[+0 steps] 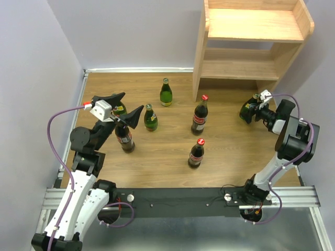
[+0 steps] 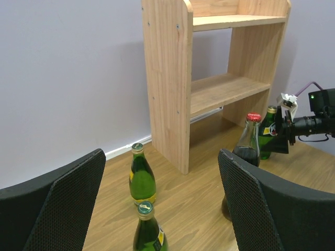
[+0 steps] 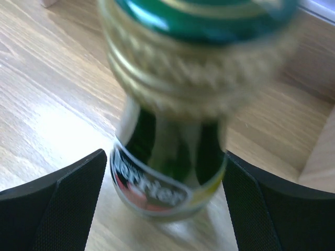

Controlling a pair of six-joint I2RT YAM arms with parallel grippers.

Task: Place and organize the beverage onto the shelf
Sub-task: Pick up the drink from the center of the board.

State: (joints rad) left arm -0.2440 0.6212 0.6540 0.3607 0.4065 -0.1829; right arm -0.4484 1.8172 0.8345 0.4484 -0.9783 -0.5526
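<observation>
Green glass bottle (image 3: 166, 178) stands upright on the counter (image 1: 230, 151) beside the right foot of the shelf (image 1: 238, 68), its body between the parted fingers (image 3: 57, 209) of the right tool (image 3: 165, 157); whether they press it I cannot tell. Left tool (image 1: 131, 103) gapes wide, well apart, over other bottles (image 1: 124, 138).

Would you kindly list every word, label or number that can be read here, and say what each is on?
Green bottle label, right wrist view: white script, perhaps "Perrier", too blurred to be sure.
Cola bottles: red labels too small to read.
Other green bottles: labels too small to read.
</observation>
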